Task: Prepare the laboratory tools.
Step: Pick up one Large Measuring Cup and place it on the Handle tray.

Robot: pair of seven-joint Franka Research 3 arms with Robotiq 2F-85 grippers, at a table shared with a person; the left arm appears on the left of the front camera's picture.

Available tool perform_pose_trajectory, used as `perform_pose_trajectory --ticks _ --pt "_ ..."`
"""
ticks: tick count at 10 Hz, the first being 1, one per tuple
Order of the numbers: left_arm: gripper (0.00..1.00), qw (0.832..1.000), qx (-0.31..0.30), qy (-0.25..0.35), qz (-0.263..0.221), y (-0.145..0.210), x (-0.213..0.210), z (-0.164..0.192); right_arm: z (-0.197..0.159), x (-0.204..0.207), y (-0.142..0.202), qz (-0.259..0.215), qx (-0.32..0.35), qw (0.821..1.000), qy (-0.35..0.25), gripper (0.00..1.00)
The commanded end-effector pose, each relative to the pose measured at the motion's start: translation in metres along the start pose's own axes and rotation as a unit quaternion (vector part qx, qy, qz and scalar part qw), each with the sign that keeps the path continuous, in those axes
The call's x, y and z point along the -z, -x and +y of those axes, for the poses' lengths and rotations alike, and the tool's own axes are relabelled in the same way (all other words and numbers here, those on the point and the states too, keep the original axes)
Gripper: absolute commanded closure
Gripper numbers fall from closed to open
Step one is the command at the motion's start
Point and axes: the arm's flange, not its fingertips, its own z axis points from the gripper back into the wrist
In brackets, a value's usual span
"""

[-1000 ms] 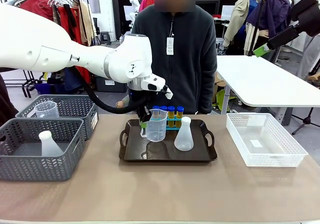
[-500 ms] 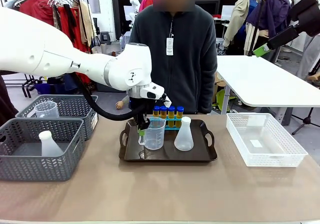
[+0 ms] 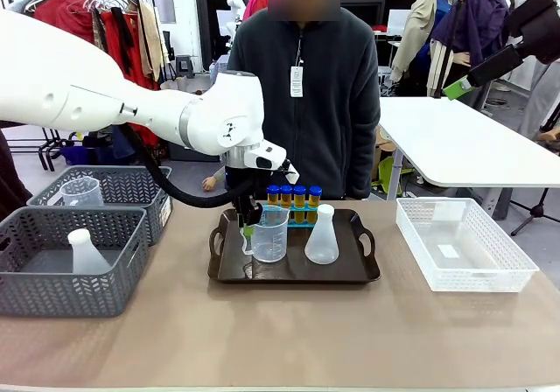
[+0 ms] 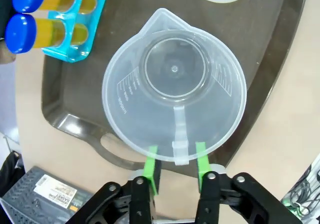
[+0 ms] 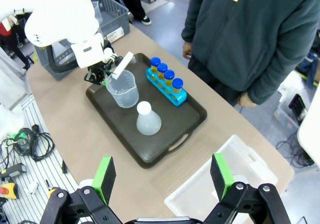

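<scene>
The beaker [image 4: 174,86] stands upright on the tray [image 3: 350,274], left of the flask [image 3: 321,236] and just near of the tubes [image 3: 292,199]. The left gripper [image 4: 174,159] straddles its handle, pads parted beside it, apparently letting go. The handle points toward the tray's left end, the spout opposite. Next it likely lifts clear without tipping the beaker. The right gripper [image 5: 162,176] hangs wide open above the counter [image 3: 289,339]

No word or number can be made out anywhere. The measuring beaker [image 4: 174,89] carries moulded graduation marks with tiny figures on its wall, too small to read; the white tag [image 3: 297,80] hanging on the person's jacket and the white label [image 4: 54,189] on the grey basket both bear print too fine to tell
</scene>
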Motion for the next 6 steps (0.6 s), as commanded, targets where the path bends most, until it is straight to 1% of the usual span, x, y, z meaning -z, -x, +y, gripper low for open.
perform_pose_trajectory --ticks 1,2,4,6 --pt "0.12 1.000 -0.010 -0.015 -0.008 0.016 -0.008 -0.005 0.000 0.000 -0.002 -0.013 -0.001 1.000 -0.010 0.00" --pt "0.00 1.000 -0.013 -0.012 -0.013 0.020 -0.014 -0.006 0.000 0.000 -0.002 -0.013 -0.001 1.000 -0.010 0.00" --pt "0.00 0.999 -0.019 0.004 -0.038 0.027 -0.031 -0.007 0.000 0.000 -0.002 -0.013 -0.001 1.000 -0.010 0.00" --pt "0.00 0.999 -0.018 0.004 -0.051 0.034 -0.045 -0.010 0.000 0.000 -0.002 -0.013 -0.001 1.000 -0.010 0.00"
